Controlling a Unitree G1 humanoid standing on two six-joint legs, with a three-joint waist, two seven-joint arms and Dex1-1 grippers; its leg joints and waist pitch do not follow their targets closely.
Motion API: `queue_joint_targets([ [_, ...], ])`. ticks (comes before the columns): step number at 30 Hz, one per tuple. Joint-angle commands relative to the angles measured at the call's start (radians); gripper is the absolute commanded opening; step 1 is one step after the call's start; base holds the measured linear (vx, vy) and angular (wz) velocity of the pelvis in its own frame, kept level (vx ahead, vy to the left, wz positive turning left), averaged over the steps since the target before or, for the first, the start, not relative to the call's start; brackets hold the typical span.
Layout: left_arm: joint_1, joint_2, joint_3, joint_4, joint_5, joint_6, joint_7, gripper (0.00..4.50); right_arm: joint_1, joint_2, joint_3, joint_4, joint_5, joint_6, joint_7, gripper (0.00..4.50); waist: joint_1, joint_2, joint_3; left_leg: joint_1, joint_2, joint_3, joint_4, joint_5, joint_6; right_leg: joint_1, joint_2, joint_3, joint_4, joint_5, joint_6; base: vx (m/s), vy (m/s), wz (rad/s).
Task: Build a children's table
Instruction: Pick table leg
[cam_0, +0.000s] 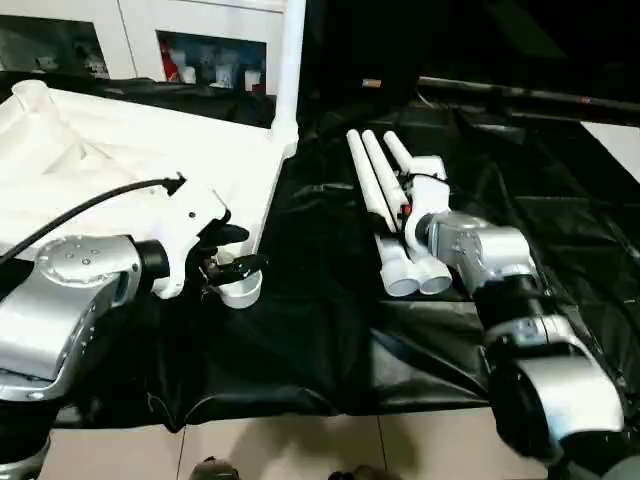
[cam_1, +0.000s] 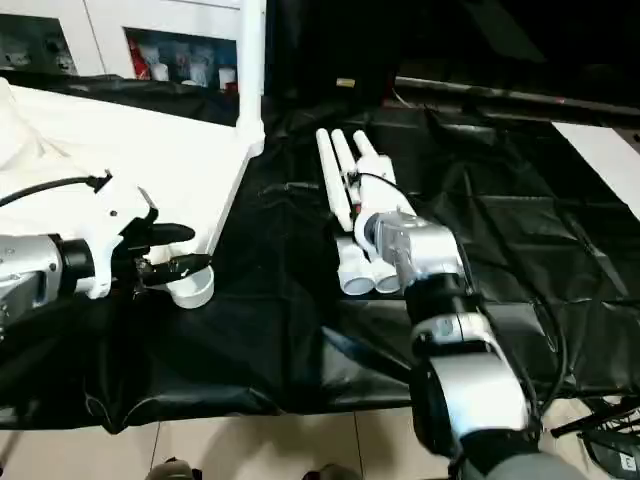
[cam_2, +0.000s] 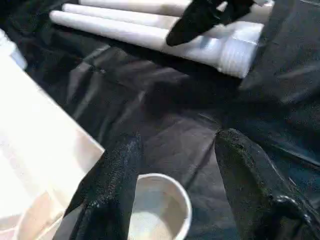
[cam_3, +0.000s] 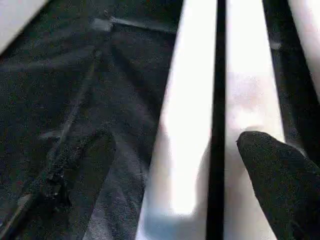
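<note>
Right end effector (cam_3: 175, 165) sits open, straddling the leftmost of three loose legs (cam_0: 385, 215) on the black-draped tabletop (cam_0: 560, 200). One finger could land on the neighbouring leg, so closing might pinch two or roll them apart. Left end effector (cam_2: 175, 190) hangs open over the table top's (cam_0: 130, 150) near corner socket (cam_0: 240, 288), where it could nudge the top off line. One leg (cam_0: 292, 60) already stands in the far corner.

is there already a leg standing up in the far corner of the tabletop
Yes: one white leg stands upright in the far corner socket of the tabletop, while three more legs lie on the black cloth.
</note>
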Motion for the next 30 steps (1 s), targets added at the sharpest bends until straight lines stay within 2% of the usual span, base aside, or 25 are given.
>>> queue_joint_targets([
  [1,-0.006,0.016,-0.014,-0.009,-0.012,-0.012,-0.022,2.65,-0.019,-0.013,-0.021,0.028,0.002,0.014,-0.015,4.41,0.004,0.032,-0.076,0.004,-0.006,0.012,-0.06,-0.067,-0.063,0.058,-0.057,0.043,-0.052,0.067,-0.183,0.0,0.0,0.0],
  [5,-0.007,0.025,-0.015,-0.007,-0.019,-0.014,-0.026,2.65,-0.042,-0.006,-0.026,0.074,0.024,0.031,0.022,4.41,0.003,0.032,-0.078,0.003,-0.006,0.012,-0.059,-0.061,-0.059,0.061,-0.056,0.043,-0.05,0.087,-0.188,0.0,0.0,0.0],
  [9,-0.009,0.031,-0.021,-0.002,-0.022,-0.023,-0.028,2.65,-0.06,0.003,-0.038,0.133,0.045,0.048,0.055,4.41,0.004,0.031,-0.077,0.003,-0.004,0.012,-0.059,-0.074,-0.06,0.06,-0.058,0.042,-0.051,0.069,-0.194,0.0,0.0,0.0],
  [15,-0.014,0.031,-0.026,-0.004,-0.027,-0.027,-0.024,2.65,-0.079,0.011,-0.023,0.192,0.028,0.01,0.065,4.41,0.01,0.027,-0.077,0.003,-0.003,0.013,-0.059,-0.058,-0.059,0.059,-0.059,0.042,-0.049,0.074,-0.198,0.0,0.0,0.0],
  [16,-0.012,0.03,-0.027,-0.006,-0.027,-0.029,-0.023,2.65,-0.087,0.012,-0.019,0.203,0.024,0.004,0.067,4.41,0.01,0.02,-0.077,0.002,-0.003,0.014,-0.059,-0.056,-0.057,0.059,-0.058,0.042,-0.05,0.072,-0.197,0.0,0.0,0.0],
  [17,-0.012,0.03,-0.027,-0.007,-0.027,-0.029,-0.023,2.65,-0.089,0.012,-0.019,0.206,0.023,0.004,0.068,4.41,0.013,0.024,-0.077,0.003,-0.003,0.014,-0.059,-0.056,-0.058,0.059,-0.058,0.042,-0.049,0.067,-0.195,0.0,0.0,0.0],
  [20,-0.008,0.028,-0.027,-0.011,-0.027,-0.032,-0.019,2.65,-0.103,0.015,-0.003,0.245,0.017,-0.001,0.082,4.41,0.014,0.019,-0.076,0.003,-0.002,0.014,-0.059,-0.063,-0.058,0.058,-0.061,0.042,-0.051,0.046,-0.188,0.0,0.0,0.0],
  [21,-0.007,0.028,-0.027,-0.012,-0.028,-0.032,-0.018,2.65,-0.106,0.016,-0.001,0.257,0.016,-0.001,0.084,4.41,0.014,0.022,-0.077,0.004,-0.002,0.014,-0.059,-0.063,-0.06,0.057,-0.06,0.042,-0.05,0.046,-0.189,0.0,0.0,0.0],
  [22,-0.006,0.027,-0.028,-0.014,-0.029,-0.032,-0.016,2.65,-0.109,0.018,0.005,0.277,0.01,-0.003,0.084,4.41,0.013,0.017,-0.078,0.002,-0.002,0.014,-0.058,-0.055,-0.058,0.058,-0.06,0.042,-0.048,0.052,-0.19,0.0,0.0,0.0],
  [23,-0.005,0.027,-0.028,-0.015,-0.03,-0.033,-0.014,2.65,-0.111,0.019,0.009,0.29,0.005,-0.004,0.085,4.25,0.014,0.018,-0.078,0.002,-0.003,0.014,-0.058,-0.054,-0.058,0.058,-0.06,0.042,-0.049,0.053,-0.19,0.0,0.0,0.0],
  [24,-0.005,0.026,-0.029,-0.018,-0.033,-0.032,-0.012,2.65,-0.112,0.02,0.012,0.303,-0.001,-0.006,0.082,4.14,0.013,0.011,-0.077,0.001,-0.003,0.015,-0.058,-0.053,-0.056,0.058,-0.06,0.042,-0.05,0.05,-0.188,0.0,0.0,0.0],
  [26,-0.002,0.024,-0.027,-0.025,-0.04,-0.027,-0.007,2.65,-0.113,0.021,0.012,0.322,-0.005,-0.002,0.075,4.05,0.013,0.01,-0.077,0.001,-0.002,0.015,-0.058,-0.05,-0.058,0.058,-0.061,0.042,-0.049,0.042,-0.184,0.0,0.0,0.0],
  [27,-0.002,0.024,-0.027,-0.025,-0.04,-0.027,-0.007,2.65,-0.113,0.021,0.012,0.323,-0.005,-0.002,0.074,4.0,0.015,0.013,-0.077,0.002,-0.002,0.014,-0.058,-0.05,-0.061,0.057,-0.061,0.042,-0.049,0.042,-0.181,0.0,0.0,0.0],
  [28,-0.002,0.023,-0.026,-0.026,-0.041,-0.024,-0.005,2.65,-0.115,0.022,0.011,0.329,-0.006,0.001,0.074,3.77,0.014,0.012,-0.077,0.001,-0.002,0.014,-0.058,-0.05,-0.061,0.057,-0.06,0.042,-0.049,0.044,-0.179,0.0,0.0,0.0],
  [29,-0.002,0.023,-0.026,-0.026,-0.042,-0.023,-0.004,2.65,-0.116,0.022,0.012,0.339,-0.008,0.001,0.074,3.77,0.013,0.007,-0.077,0.002,-0.002,0.015,-0.059,-0.052,-0.061,0.057,-0.06,0.042,-0.05,0.042,-0.177,0.0,0.0,0.0],
  [30,-0.003,0.022,-0.025,-0.024,-0.041,-0.024,-0.001,2.65,-0.117,0.022,0.015,0.348,-0.011,0.004,0.075,3.71,0.014,0.008,-0.078,0.002,-0.002,0.014,-0.059,-0.056,-0.063,0.056,-0.06,0.041,-0.049,0.035,-0.176,0.0,0.0,0.0],
])
